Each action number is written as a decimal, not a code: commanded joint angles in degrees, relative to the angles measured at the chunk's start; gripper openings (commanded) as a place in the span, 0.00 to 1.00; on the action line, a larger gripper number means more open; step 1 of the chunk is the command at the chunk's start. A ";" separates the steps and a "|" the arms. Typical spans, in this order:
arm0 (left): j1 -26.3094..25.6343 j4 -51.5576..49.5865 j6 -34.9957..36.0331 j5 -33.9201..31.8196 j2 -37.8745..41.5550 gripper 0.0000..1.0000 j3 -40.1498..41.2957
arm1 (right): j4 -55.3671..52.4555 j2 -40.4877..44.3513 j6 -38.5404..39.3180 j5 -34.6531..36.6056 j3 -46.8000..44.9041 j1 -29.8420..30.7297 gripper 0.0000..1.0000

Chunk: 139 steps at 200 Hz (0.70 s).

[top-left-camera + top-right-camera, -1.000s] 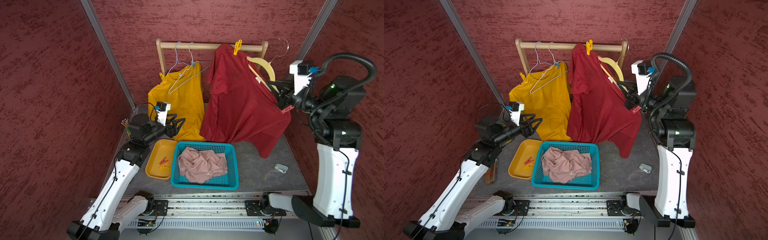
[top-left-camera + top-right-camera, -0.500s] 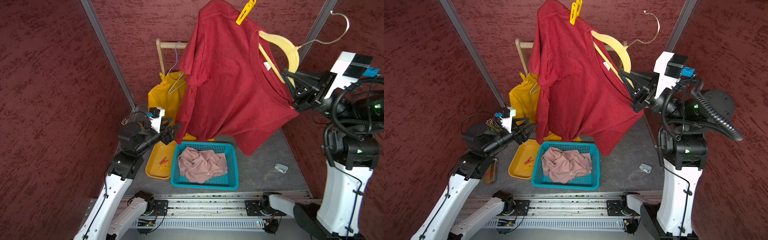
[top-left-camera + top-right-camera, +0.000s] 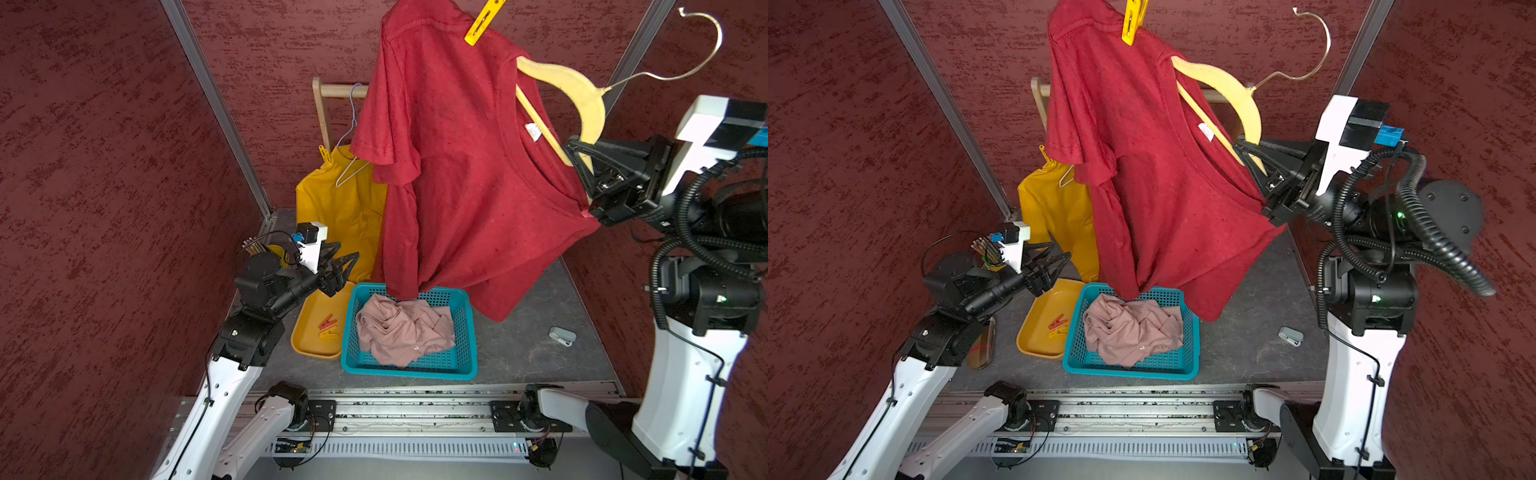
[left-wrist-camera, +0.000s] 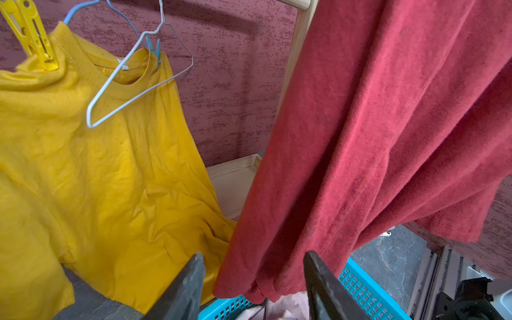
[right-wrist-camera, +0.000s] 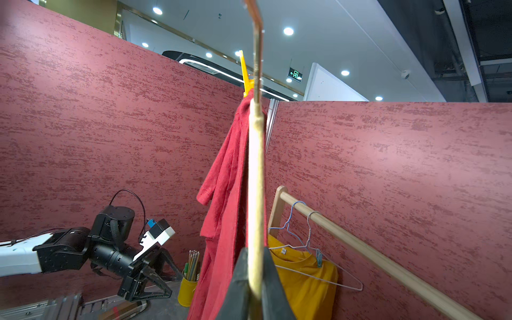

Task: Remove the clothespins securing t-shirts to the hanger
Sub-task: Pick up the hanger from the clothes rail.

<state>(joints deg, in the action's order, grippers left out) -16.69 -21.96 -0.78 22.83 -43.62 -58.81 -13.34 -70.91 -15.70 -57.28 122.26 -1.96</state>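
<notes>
My right gripper (image 3: 575, 156) clamped the cream wooden hanger (image 3: 577, 89) bearing the dark red t-shirt (image 3: 457, 174), my left gripper (image 3: 348, 250) stood part-open, empty, three t-shirts (image 3: 345, 208), two yellow plastic clothespins (image 3: 482, 25) clipped on.

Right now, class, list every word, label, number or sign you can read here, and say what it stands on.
No text reads clearly.
Green exit sign on the ceiling: arrow and figure, no legible words.
Neck tag in the red t-shirt: too small.
White print on the right arm: blurred.
</notes>
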 commanded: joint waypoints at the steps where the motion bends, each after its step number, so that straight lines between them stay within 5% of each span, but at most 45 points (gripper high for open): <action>1: -0.04 -0.94 1.16 -1.62 0.97 0.58 0.12 | 7.39 0.61 -3.61 -0.70 1.49 0.32 0.00; 139: -0.10 -5.19 8.62 -10.82 13.30 0.60 5.19 | -1.12 2.08 -0.02 -8.43 -0.80 0.32 0.00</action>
<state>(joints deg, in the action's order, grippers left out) -16.69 -24.62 4.84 15.38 -32.01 -53.76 -11.94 -70.26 -18.65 -65.63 122.10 -1.96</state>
